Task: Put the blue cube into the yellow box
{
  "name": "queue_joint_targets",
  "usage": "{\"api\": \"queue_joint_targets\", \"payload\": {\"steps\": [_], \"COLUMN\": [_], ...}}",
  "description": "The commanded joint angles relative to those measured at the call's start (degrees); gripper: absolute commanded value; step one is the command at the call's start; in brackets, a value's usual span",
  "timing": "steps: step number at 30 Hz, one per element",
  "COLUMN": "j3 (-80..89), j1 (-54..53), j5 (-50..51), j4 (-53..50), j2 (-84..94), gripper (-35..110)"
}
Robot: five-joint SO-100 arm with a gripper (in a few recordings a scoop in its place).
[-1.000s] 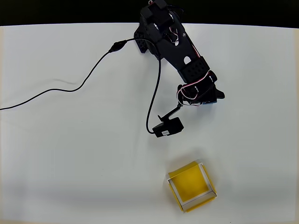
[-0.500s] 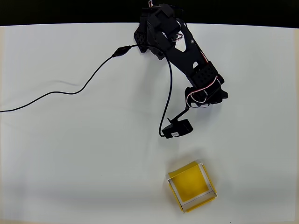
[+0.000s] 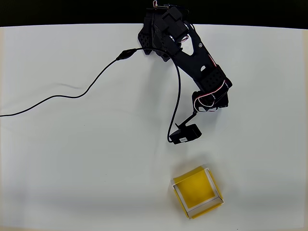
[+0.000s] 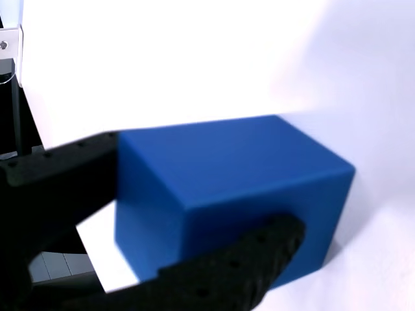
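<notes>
The gripper grips the blue cube between both fingers: grasping step. You must carry it onward to the yellow box, well ahead, then release.

Overhead view: black arm reaches from the table's far edge toward lower right, its wrist camera hanging above the white surface. Yellow box sits nearer the front edge, apart from the arm. A black cable trails left.
</notes>
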State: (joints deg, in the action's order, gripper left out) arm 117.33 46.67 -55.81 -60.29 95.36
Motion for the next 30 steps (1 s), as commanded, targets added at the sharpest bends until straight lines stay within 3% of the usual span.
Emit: {"api": "queue_joint_targets", "payload": {"steps": [1,9,21,30], "j3": [-3.9,-4.1,-10.8,-23.4], "j1": [0.9,-3.5,-19.6,-25.0], "j5": [-0.9,-6.5,-25.8,-33.7], "j4": [-0.8,0.5,10.3,19.0], "j2": [2.7,6.1,17.9,11.0], "gripper": [19,14,13,13]}}
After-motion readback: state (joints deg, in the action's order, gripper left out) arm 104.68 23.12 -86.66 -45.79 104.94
